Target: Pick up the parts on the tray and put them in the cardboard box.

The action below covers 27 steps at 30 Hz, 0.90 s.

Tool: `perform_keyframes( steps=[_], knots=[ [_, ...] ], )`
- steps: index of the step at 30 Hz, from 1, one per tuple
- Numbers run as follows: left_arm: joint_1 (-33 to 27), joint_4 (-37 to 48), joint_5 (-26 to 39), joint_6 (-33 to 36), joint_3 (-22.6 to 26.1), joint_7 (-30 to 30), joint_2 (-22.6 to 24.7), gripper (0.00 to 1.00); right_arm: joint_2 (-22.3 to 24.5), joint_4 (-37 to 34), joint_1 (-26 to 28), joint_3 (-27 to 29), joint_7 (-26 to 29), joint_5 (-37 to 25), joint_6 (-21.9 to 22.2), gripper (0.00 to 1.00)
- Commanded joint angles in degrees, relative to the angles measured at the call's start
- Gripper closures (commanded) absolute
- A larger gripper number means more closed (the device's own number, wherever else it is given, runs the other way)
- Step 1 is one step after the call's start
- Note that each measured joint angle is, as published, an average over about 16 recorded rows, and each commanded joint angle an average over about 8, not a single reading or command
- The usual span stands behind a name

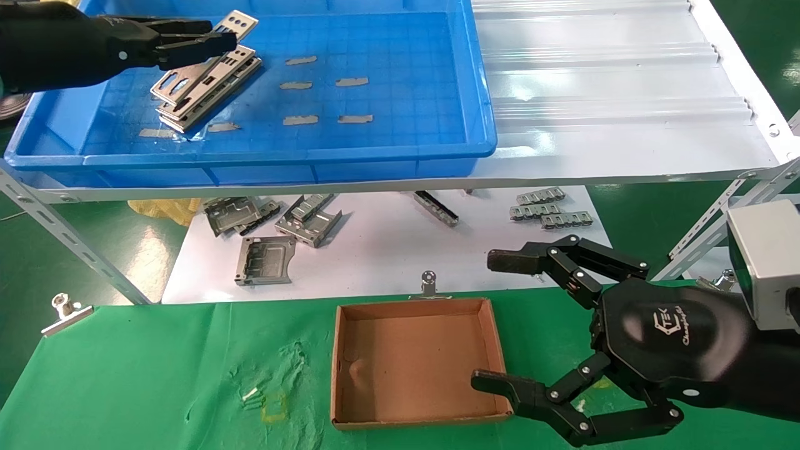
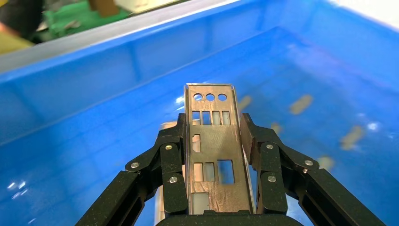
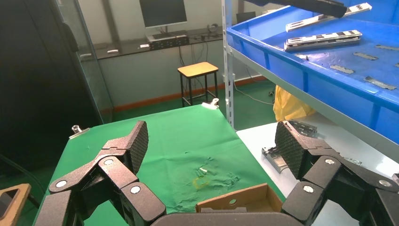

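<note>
On my green-clothed bench the cardboard box [image 1: 415,362] sits empty below the shelf's blue tray [image 1: 400,153]. My left gripper [image 1: 215,39] pinches one plate [image 2: 211,150] above the stacked parts [image 1: 206,87] in the tray's left end; its wrist view shows the plate's punched holes clearly. My right gripper [image 1: 494,319], jaws spread wide, hovers beside the box.

Cardboard box [image 1: 415,362] is bare inside, open from above; right gripper [image 1: 494,322] hangs at its right side, jaws spread, lower finger hovering above the near-right corner. Tray [image 1: 400,153]: mid and right floor free except flat tape strips [image 1: 325,100]; stack of parts [image 1: 206,87] fills the left end, raised rim all round. Left gripper [image 1: 219,36] holds one plate [image 2: 210,150] above the stack.
</note>
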Motion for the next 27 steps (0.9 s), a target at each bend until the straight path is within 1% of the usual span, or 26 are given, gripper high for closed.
perform_keyframes(
  steps=[1, 9, 12, 14, 16, 19, 22, 24, 27],
  knots=[
    [-0.24, -0.42, -0.37, 2.24, -0.25, 0.32, -0.62, 1.0, 0.0, 0.0, 0.0, 0.0, 0.0, 0.0, 0.0, 0.0],
    [1.0, -4.43, -2.27, 17.15, -1.07, 3.38, -2.53, 1.0, 0.0, 0.0, 0.0, 0.0, 0.0, 0.0, 0.0, 0.0],
    [3.14, -8.22, -3.58, 21.13, -0.76, 4.11, -2.66, 1.0, 0.0, 0.0, 0.0, 0.0, 0.0, 0.0, 0.0, 0.0],
    [5.83, -13.02, -5.52, 22.56, 0.09, 3.75, -2.96, 1.0, 0.0, 0.0, 0.0, 0.0, 0.0, 0.0, 0.0, 0.0],
    [9.48, -19.94, -8.54, 22.94, 1.62, 2.52, -3.9, 1.0, 0.0, 0.0, 0.0, 0.0, 0.0, 0.0, 0.0, 0.0],
    [15.83, -32.49, -13.9, 22.56, 4.79, -0.12, -6.59, 1.0, 0.0, 0.0, 0.0, 0.0, 0.0, 0.0, 0.0, 0.0],
    [21.76, -43.09, -16.99, 20.76, 7.88, -1.22, -8.89, 1.0, 0.0, 0.0, 0.0, 0.0, 0.0, 0.0, 0.0, 0.0],
    [25.04, -47.1, -16.97, 18.59, 9.41, -0.61, -9.06, 1.0, 0.0, 0.0, 0.0, 0.0, 0.0, 0.0, 0.0, 0.0],
    [29.19, -48.57, -14.75, 14.33, 11.13, 1.76, -6.98, 1.0, 0.0, 0.0, 0.0, 0.0, 0.0, 0.0, 0.0, 0.0]
  ],
)
